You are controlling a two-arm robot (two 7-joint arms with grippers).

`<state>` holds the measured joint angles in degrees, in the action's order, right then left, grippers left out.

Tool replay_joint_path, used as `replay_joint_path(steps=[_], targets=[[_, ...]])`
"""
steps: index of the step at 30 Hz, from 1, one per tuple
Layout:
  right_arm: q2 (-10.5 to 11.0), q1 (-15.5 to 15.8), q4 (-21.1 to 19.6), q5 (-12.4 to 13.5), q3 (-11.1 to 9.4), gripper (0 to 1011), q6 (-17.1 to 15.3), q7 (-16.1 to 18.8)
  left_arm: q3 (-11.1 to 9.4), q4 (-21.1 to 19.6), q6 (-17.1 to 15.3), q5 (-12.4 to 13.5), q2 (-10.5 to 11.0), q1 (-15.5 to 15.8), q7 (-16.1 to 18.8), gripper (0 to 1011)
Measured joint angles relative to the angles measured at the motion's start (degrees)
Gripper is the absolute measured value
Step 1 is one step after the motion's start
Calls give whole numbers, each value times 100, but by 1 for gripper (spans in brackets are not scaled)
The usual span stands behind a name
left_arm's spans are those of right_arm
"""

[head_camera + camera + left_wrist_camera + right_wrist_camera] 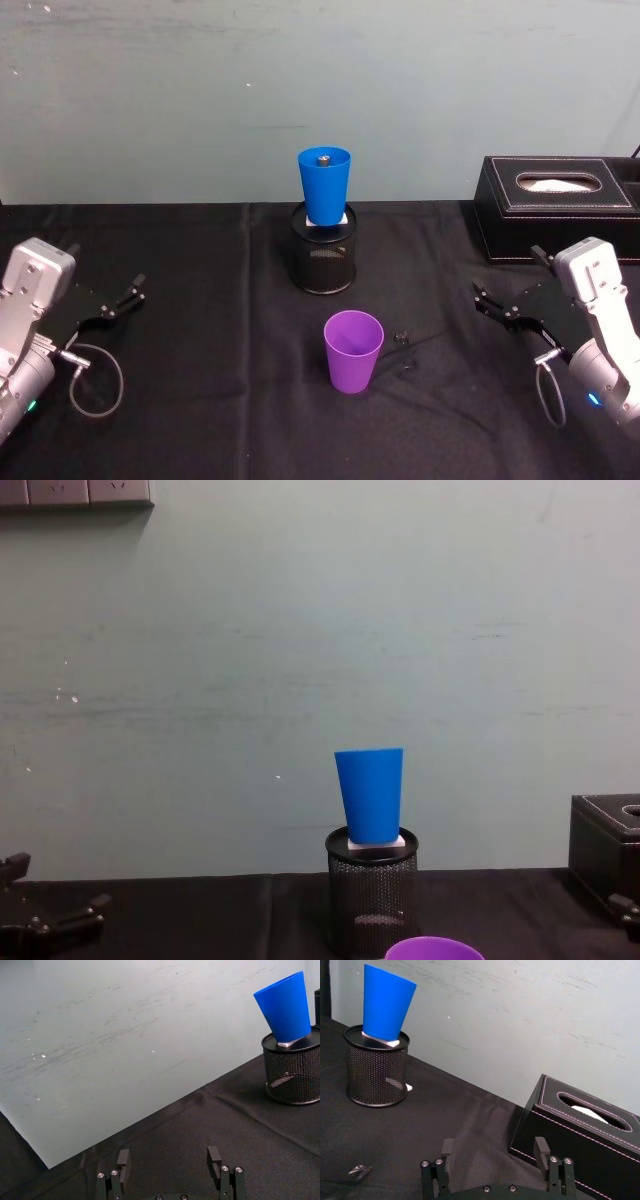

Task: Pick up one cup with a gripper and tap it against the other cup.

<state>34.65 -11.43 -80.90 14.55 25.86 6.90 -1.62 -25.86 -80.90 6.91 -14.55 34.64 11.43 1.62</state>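
Observation:
The purple cup [353, 350] stands upright and alone on the black cloth near the middle; its rim [435, 948] peeks in at the bottom of the chest view. Behind it the blue cup [324, 185] [370, 795] [287, 1007] [385, 1002] sits upright on a white block in the top of a black mesh pen holder [323, 258]. My left gripper [104, 270] [169, 1157] rests open at the left edge of the table, far from both cups. At the right side my right gripper [508, 275] [494, 1146] is open too, holding nothing.
A black tissue box [555, 205] [580, 1125] stands at the back right, just behind the right gripper. Small dark scraps [403, 336] lie right of the purple cup. A pale wall closes off the table's far edge.

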Motion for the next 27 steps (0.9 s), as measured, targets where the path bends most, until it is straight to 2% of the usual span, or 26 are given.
replay_joint_path(steps=[27], targets=[[0,0,0,0,0,1003,0,0,0,0,0,0,0,0,0,1000]])
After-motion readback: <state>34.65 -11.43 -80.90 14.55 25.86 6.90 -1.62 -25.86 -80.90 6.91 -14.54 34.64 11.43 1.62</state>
